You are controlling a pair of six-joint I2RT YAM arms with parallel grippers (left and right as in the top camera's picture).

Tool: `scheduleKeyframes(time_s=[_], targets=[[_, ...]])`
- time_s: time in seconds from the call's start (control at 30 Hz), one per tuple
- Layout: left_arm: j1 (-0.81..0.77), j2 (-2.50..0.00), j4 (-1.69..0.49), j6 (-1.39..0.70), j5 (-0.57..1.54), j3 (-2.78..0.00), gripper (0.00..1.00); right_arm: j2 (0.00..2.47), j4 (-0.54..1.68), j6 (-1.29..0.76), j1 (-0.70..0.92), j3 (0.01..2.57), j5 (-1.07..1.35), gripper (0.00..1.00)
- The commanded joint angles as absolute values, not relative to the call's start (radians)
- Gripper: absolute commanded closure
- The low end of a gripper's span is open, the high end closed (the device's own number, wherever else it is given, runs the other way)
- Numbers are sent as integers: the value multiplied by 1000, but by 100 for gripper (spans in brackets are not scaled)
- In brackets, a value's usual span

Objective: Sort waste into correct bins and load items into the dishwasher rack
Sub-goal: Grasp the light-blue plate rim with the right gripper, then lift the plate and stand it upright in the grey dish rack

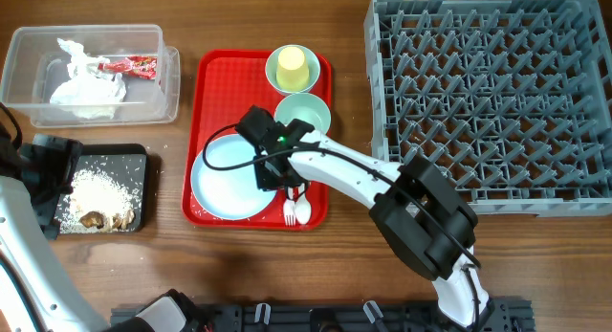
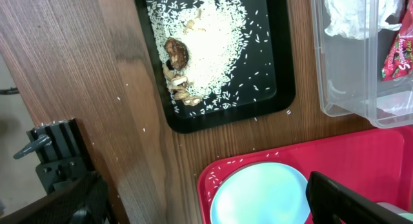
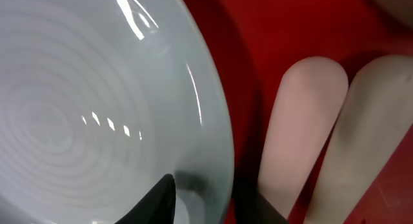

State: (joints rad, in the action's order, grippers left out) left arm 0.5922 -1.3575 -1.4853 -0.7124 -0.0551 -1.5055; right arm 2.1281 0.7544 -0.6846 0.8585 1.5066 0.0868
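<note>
Two arms, overhead: the right gripper point(image 1: 265, 158) is set over the pale blue plate point(image 1: 222, 179) at the red tray's point(image 1: 215, 83) near end, probably so the plate can be lifted to the dishwasher rack point(image 1: 488, 93), right of the tray.
Left wrist: the left gripper point(image 2: 206, 192) is spread wide and empty, left of the tray, beside the black tray point(image 2: 284, 101) in which the rice point(image 2: 206, 37) is contained.
Right wrist: the plate's glossy, ringed rim is straddled by the jaws. A firm clamp cannot be told.

Red tray point(image 1: 212, 93) on seemingly wooden table point(image 1: 268, 275)
</note>
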Motion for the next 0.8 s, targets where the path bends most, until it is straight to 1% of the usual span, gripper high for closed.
scheduleKeyframes(time_s=[0.0,0.03,0.1,0.13,0.23,0.27,0.37,0.47,0.6,0.7,0.77], targets=[[599,-1357,-1485,-707,-62,-1513,0,2153,744,-709,858,1484,105,70],[599,-1357,-1485,-707,-62,-1513,0,2153,743,-709,858,1484,107,73],[599,-1357,-1485,-707,-62,-1513,0,2152,740,-708,858,1487,107,86],[599,-1357,-1485,-707,-62,-1513,0,2152,743,-708,858,1492,107,90],[599,-1357,-1485,-707,-62,-1513,0,2146,772,-707,855,1518,107,91],[599,-1357,-1485,-707,-62,-1513,0,2142,783,-707,850,1528,107,95],[599,-1357,-1485,-707,-62,-1513,0,2094,825,-701,809,1567,108,96],[599,-1357,-1485,-707,-62,-1513,0,2011,831,-611,753,1608,137,96],[599,-1357,-1485,-707,-62,-1513,0,1819,810,-535,648,1658,136,96],[599,-1357,-1485,-707,-62,-1513,0,1659,802,-497,541,1659,61,96],[599,-1357,-1485,-707,-62,-1513,0,1583,803,-497,473,1659,-39,96]])
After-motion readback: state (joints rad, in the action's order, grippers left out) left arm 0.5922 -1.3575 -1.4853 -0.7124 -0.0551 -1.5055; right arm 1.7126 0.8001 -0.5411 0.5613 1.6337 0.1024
